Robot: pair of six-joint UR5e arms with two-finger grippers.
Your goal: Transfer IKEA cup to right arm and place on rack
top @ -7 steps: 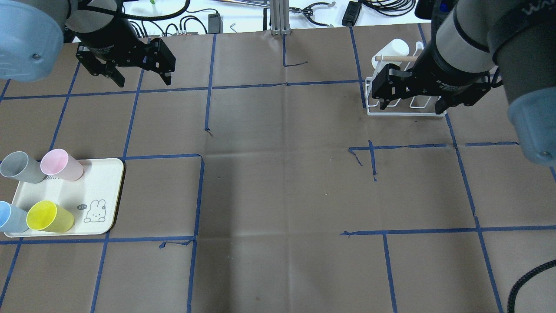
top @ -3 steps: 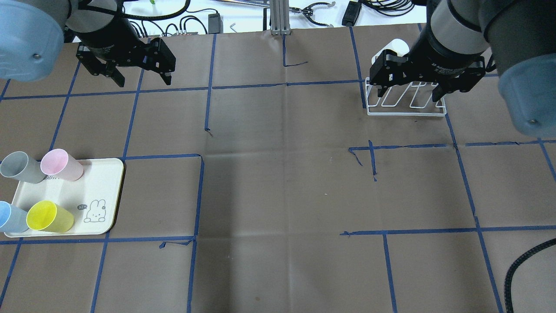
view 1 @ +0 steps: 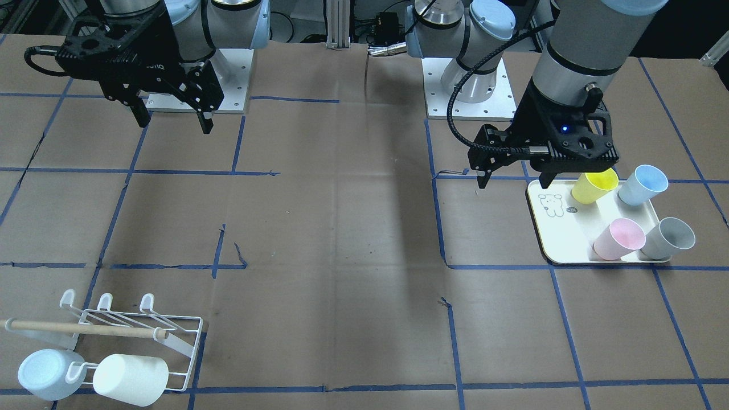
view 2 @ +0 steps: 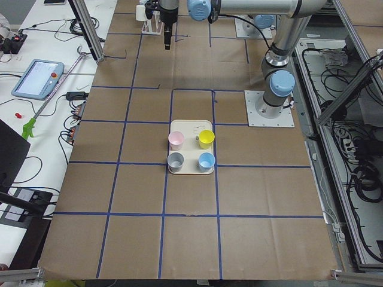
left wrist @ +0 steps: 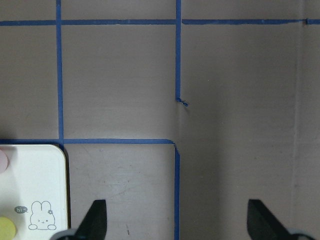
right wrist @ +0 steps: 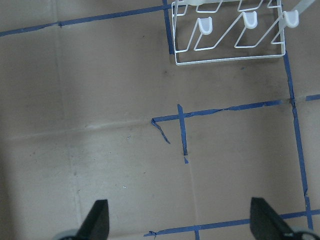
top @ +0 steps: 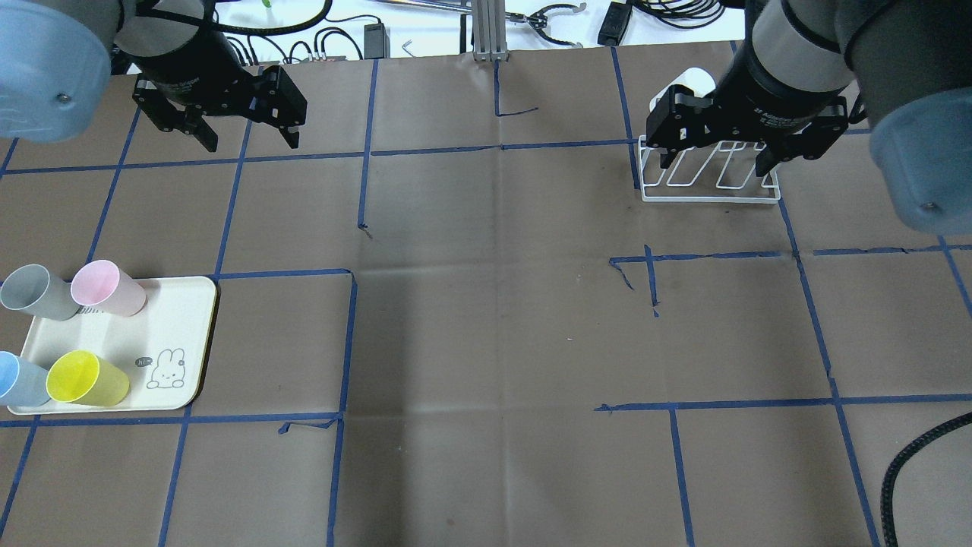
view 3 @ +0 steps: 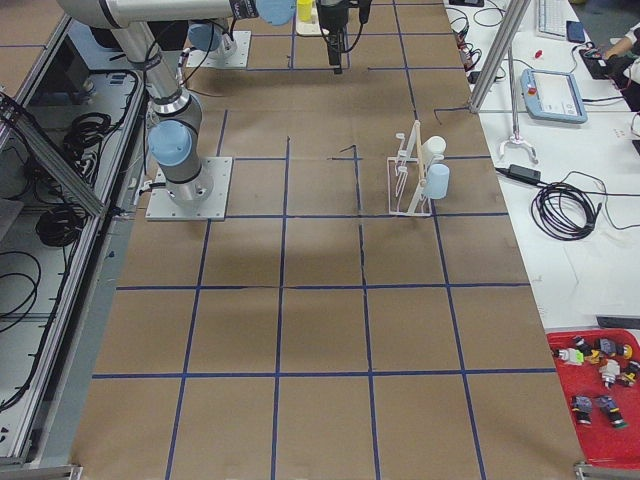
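The right gripper [top: 714, 163] still hangs high above the rack [top: 710, 200], jaws wide apart and empty. Nearest the robot, on its left, a cream tray [top: 182, 334] holds four cups [top: 85, 377]. Beyond the tray the left gripper [top: 250, 143] hangs high, also spread open and empty. On the rack's far side, a white cup [view 1: 131, 371] and a pale-blue cup [view 1: 45, 373] sit tilted on the prongs.

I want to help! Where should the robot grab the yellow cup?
Probably pinch the yellow cup near its rim, coming straight down: it stands upright, mouth open, on the tray. The blue cup stands close beside it, so avoid that side.
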